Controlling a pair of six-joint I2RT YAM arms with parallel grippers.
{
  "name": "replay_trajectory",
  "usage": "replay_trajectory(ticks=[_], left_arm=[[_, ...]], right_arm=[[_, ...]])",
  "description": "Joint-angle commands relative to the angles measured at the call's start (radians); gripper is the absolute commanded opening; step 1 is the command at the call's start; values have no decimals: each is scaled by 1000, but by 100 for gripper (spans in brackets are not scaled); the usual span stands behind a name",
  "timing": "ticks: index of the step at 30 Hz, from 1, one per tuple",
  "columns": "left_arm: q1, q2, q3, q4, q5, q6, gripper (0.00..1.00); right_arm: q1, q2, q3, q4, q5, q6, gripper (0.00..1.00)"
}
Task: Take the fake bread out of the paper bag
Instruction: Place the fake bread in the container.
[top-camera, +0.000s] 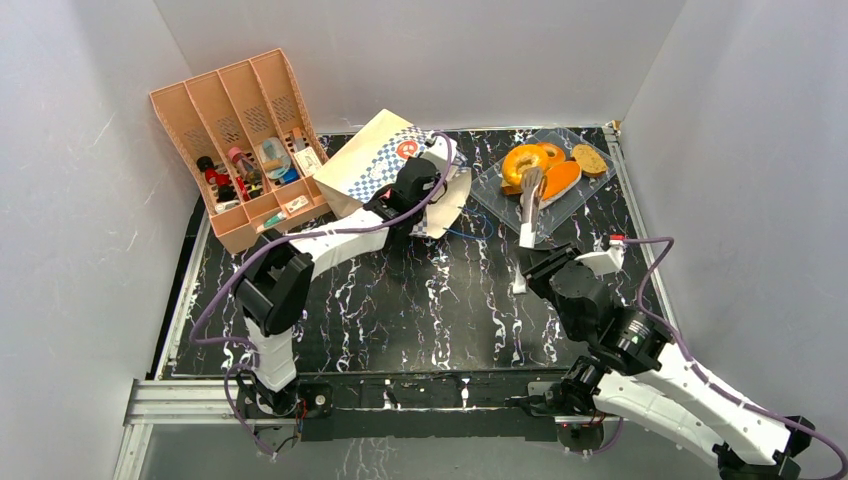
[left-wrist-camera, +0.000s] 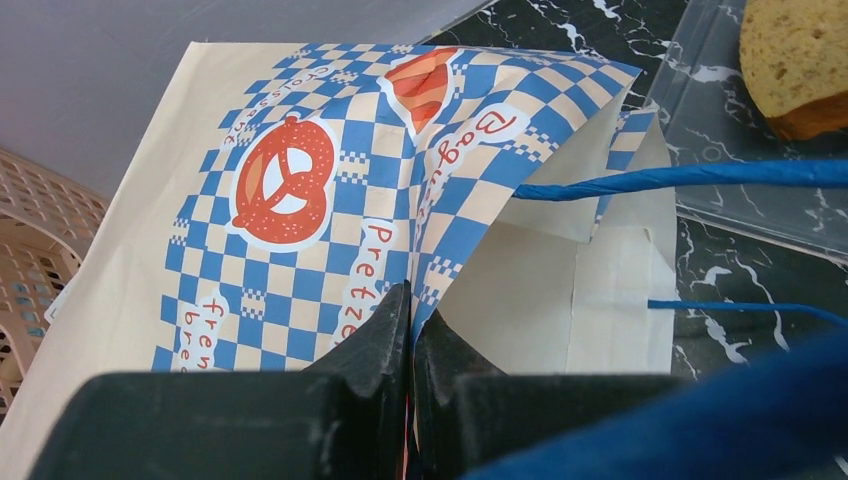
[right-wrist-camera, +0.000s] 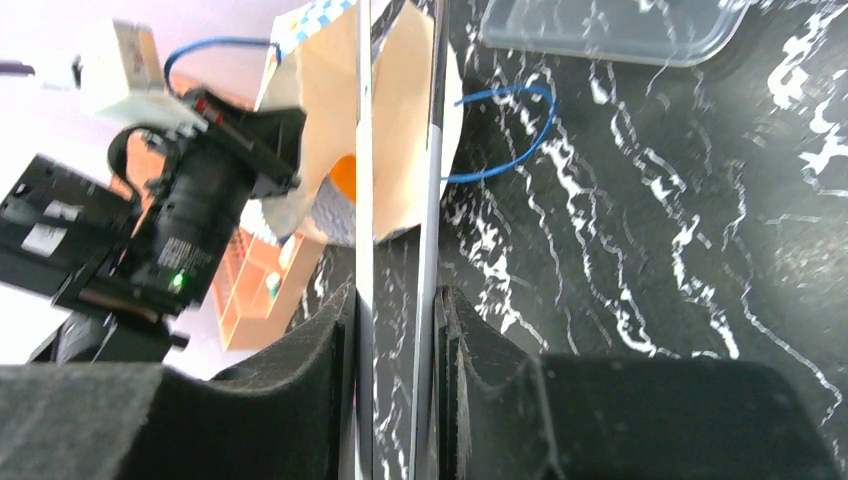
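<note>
The paper bag (top-camera: 372, 160) lies on its side at the back, mouth toward the right. My left gripper (top-camera: 408, 192) is shut on its checkered rim (left-wrist-camera: 411, 320) and holds the mouth open, showing the cream inside (left-wrist-camera: 560, 290). My right gripper (top-camera: 528, 268) is shut on the metal tongs (top-camera: 529, 205), whose blades (right-wrist-camera: 366, 150) reach toward the tray. A golden bagel (top-camera: 524, 160), an orange-topped loaf (top-camera: 561, 179) and a toast slice (top-camera: 590, 158) lie on the clear tray (top-camera: 500, 195). An orange patch (right-wrist-camera: 343, 178) shows in the bag's mouth; I cannot tell what it is. The bun is hidden.
The orange slotted organiser (top-camera: 240, 140) with small items stands at the back left, beside the bag. Blue cord handles (left-wrist-camera: 680, 178) trail from the bag's mouth onto the black marble table (top-camera: 440, 300). Grey walls close in the left, back and right.
</note>
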Motion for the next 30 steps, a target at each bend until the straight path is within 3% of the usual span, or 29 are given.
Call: replay_trajectory(ticks=[1,6,9,15,20,26,30], left_arm=[[8,-113,-40,9,40,-25,0],[9,-188,-93,24,62,-40,0],[9,-232,-130,37,72,-55,0],[8,-293,-172,46,92,-91,0],[8,-319,-178,38,111,-116,0],[8,-331,-185,43,120,-116,0],[8,-325,-182,46,125,-110,0]], right_arm=[[6,69,97,102,188,-54,0],[-1,185,132,194,256,-100,0],[-67,254,150,264,216,-148,0],[-471,389,181,403,-172,-230,0],[-733,522,195,478,-444,-258,0],[-897,655,161,604,-656,-255,0],[-922,709,159,653,-705,-249,0]])
